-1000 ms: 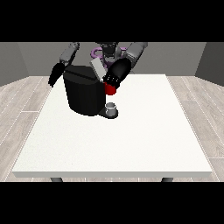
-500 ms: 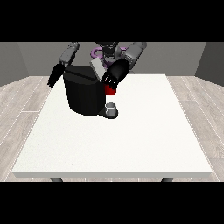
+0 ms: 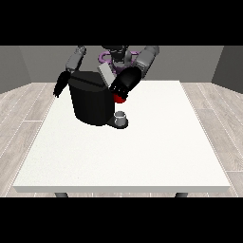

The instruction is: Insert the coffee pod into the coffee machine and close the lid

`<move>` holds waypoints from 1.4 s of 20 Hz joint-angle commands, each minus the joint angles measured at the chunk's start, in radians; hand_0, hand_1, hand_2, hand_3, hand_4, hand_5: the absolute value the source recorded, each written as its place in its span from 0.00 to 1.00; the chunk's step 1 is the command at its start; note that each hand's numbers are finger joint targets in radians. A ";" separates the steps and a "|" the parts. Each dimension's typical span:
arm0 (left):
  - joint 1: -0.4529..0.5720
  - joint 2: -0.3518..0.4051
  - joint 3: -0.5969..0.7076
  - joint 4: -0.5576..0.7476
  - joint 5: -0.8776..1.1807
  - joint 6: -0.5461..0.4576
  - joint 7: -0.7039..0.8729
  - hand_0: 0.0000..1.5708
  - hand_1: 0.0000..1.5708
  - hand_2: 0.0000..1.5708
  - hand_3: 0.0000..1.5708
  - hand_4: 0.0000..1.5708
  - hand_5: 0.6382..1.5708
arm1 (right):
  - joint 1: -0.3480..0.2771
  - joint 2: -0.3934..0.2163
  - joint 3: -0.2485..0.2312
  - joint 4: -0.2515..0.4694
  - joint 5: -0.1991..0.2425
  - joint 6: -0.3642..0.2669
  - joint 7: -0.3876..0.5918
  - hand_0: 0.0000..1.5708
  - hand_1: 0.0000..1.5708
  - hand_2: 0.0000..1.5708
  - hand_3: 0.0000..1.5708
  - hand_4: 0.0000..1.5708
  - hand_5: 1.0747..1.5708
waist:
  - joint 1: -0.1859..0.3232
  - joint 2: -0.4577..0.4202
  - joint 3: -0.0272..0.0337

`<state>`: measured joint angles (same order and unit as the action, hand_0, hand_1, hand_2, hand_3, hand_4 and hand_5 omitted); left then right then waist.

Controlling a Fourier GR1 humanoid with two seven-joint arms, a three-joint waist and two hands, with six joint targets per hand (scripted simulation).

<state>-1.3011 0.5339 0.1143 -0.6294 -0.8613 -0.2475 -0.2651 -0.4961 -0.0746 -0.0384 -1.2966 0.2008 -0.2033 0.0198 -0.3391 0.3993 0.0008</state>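
The black coffee machine [image 3: 91, 102] stands at the table's far left of centre, with its grey lid [image 3: 105, 74] tilted up. The hand at the view's right [image 3: 124, 83] is at the machine's upper right corner, just above a red thing at the machine [image 3: 120, 98]. A small grey thing [image 3: 121, 117] sits on the machine's base below the red thing; I cannot tell whether it is the pod. The hand at the view's left [image 3: 60, 88] hangs beside the machine's left side, fingers straight and holding nothing.
The white table [image 3: 142, 156] stretches wide towards the camera and to the right of the machine. The robot's torso [image 3: 116, 56] stands behind the table's far edge.
The hand at the view's right has shifted slightly down towards the red thing. The hand at the view's left has moved slightly down.
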 commanded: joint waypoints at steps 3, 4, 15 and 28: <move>0.022 -0.017 -0.017 0.009 -0.038 0.077 -0.013 0.59 0.59 0.62 0.44 0.00 1.00 | -0.006 -0.003 0.005 -0.016 0.001 0.007 0.007 0.00 0.00 0.00 0.00 0.07 1.00 | -0.018 0.009 -0.0007; 0.000 -0.009 -0.026 -0.008 -0.046 0.066 -0.016 0.52 0.52 0.58 0.42 0.00 1.00 | -0.021 -0.009 -0.013 0.021 0.003 -0.006 0.001 0.00 0.00 0.00 0.00 0.06 1.00 | 0.007 0.018 -0.0004; -0.011 0.062 -0.012 0.018 -0.068 0.062 -0.052 0.00 0.00 0.33 0.29 0.00 1.00 | -0.026 -0.046 -0.043 0.018 -0.034 0.042 -0.012 0.00 0.00 0.00 0.00 0.06 1.00 | 0.004 0.023 -0.0003; 0.273 -0.169 -0.055 -0.012 -0.037 0.055 -0.018 0.00 0.00 0.05 0.00 0.00 1.00 | 0.210 -0.011 -0.046 0.108 -0.040 0.033 -0.049 0.00 0.00 0.00 0.00 0.00 1.00 | 0.172 -0.299 -0.0009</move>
<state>-1.1461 0.4226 0.0717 -0.6339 -0.9033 -0.2250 -0.2663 -0.3691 -0.0771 -0.0952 -1.1876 0.1644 -0.2004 -0.0234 -0.1951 0.1921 0.0010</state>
